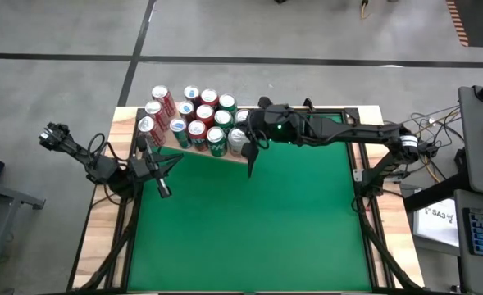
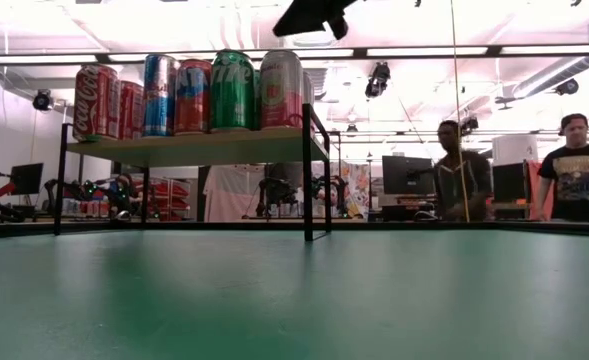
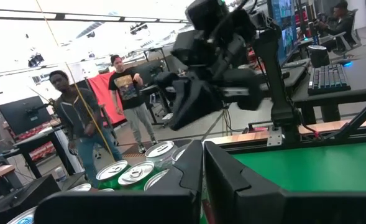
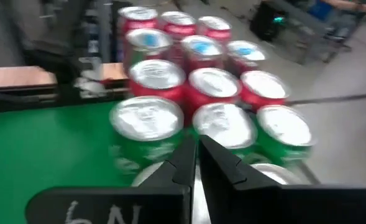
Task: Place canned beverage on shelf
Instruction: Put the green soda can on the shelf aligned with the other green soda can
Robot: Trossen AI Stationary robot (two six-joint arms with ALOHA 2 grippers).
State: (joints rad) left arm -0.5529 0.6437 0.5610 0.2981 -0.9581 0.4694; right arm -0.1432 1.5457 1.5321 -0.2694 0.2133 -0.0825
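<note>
Several upright cans [image 1: 193,121], red, green and blue, stand close together on the pale wood shelf [image 2: 204,148], a board raised on dark legs at the table's far left. My right gripper [image 1: 250,169] is shut and hovers above the shelf's right end. The low view shows it [image 2: 314,14] clear of the can tops. In the right wrist view its shut fingers [image 4: 197,155] point over the green cans [image 4: 146,121]. My left gripper [image 1: 172,164] is shut and waits near the shelf's near left corner, holding nothing.
The green table surface [image 1: 257,229] lies open in front of the shelf. Dark frame rails [image 1: 360,176] run along the table's sides. A thin dark open frame [image 2: 307,170] ends the shelf on its right. People stand in the room beyond the table [image 2: 461,170].
</note>
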